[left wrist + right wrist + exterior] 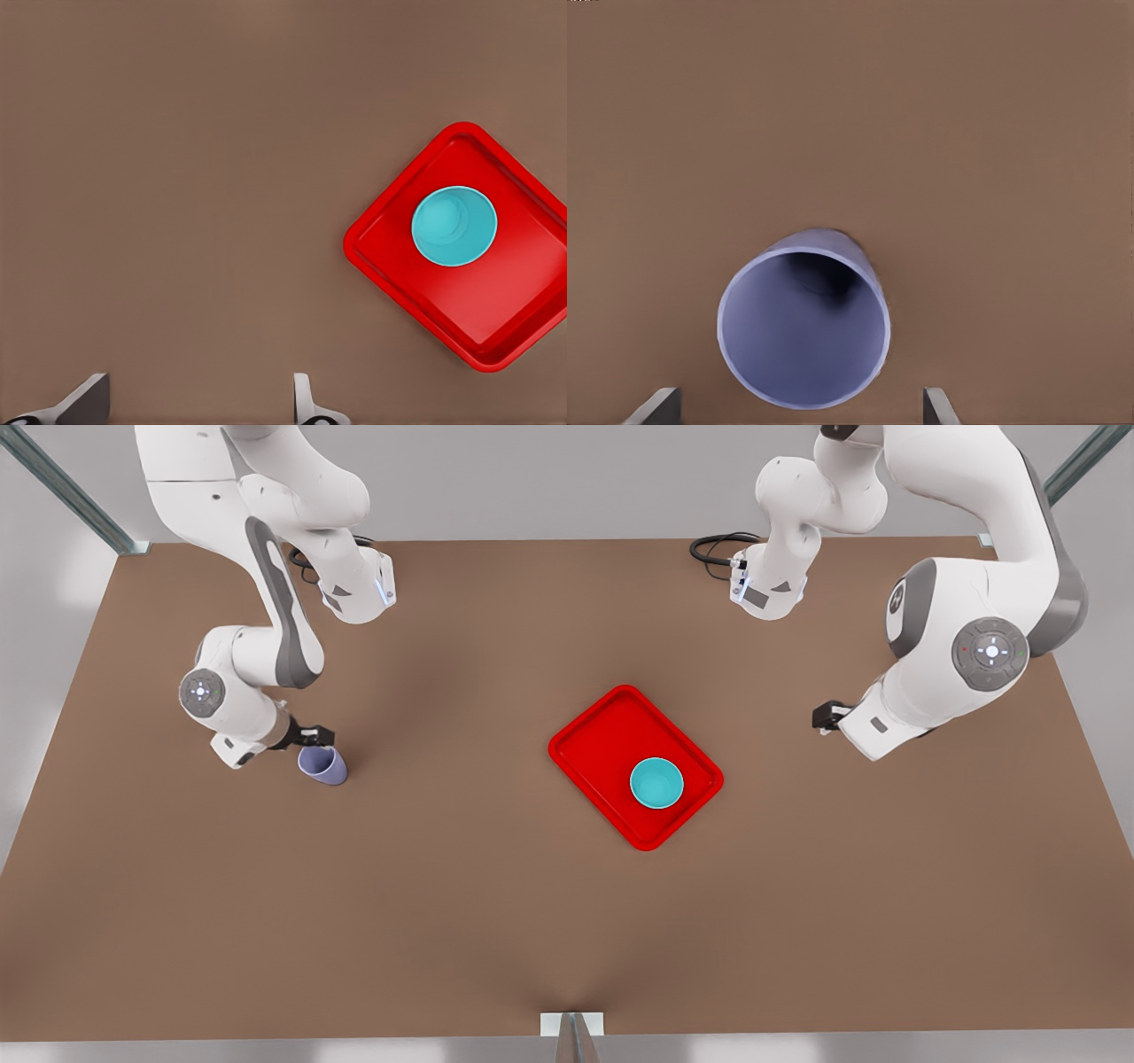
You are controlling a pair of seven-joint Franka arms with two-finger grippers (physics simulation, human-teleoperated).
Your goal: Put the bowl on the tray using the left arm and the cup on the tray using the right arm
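On the brown surface [496, 921] we see the bright red rectangular tray [592, 742] holding the shallow teal bowl [656, 783], which sits empty in the tray's corner nearest the front view's right. The small lavender-grey cup [324, 765], also empty, stands on the surface well apart from the tray, at the front view's left. Our right pincer [317, 737] is spread wide just above its rim, gripping nothing. Our left pincer [826, 716] waits open and empty beside the tray.
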